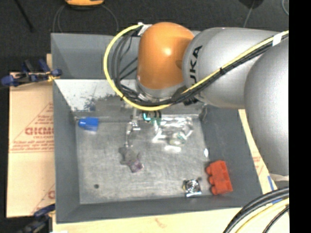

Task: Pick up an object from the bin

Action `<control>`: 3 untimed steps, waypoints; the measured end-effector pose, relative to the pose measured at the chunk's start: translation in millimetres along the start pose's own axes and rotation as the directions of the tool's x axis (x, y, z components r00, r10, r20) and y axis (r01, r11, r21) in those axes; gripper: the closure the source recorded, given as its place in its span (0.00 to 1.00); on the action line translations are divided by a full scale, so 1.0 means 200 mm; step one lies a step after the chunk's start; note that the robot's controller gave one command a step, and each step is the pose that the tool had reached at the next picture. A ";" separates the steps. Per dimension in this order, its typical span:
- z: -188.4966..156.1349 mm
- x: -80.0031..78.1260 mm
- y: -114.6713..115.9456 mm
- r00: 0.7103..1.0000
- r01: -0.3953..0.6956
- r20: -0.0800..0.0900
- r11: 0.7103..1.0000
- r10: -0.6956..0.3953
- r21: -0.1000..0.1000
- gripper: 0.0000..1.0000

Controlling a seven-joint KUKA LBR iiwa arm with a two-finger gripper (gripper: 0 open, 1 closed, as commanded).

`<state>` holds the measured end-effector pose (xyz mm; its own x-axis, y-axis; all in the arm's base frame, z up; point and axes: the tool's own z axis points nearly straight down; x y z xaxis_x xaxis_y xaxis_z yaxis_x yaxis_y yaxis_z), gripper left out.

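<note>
Purplish-grey lump [132, 160], small and irregular, lies near the middle of the bin [65, 144] floor, with the tool [130, 139] hanging just above its rear edge; whether the two touch is unclear, and I cannot tell if the tool is spread or pressed together, nor see anything pinched in it. Just right of the tool sits one crumpled piece of clear plastic [172, 132]. Farther out there is one blue block [88, 124] near the left wall, one small shiny metal piece [192, 187] close to the front wall, and one red brick [218, 176] just beside it, near the right wall. Bare floor lies open to the left and front of the lump. Above the tool, the orange cover [163, 57] and grey arm [233, 67] overhang the bin's rear half.
</note>
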<state>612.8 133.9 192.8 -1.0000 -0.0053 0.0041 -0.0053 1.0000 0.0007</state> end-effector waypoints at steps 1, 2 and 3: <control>0.60 0.19 -0.21 0.984 0.176 0.018 0.984 -0.176 0.000 0.00; 0.58 0.19 -0.21 0.985 0.173 0.017 0.985 -0.173 0.000 1.00; -0.25 0.09 -0.30 0.969 0.247 0.017 0.969 -0.247 0.005 1.00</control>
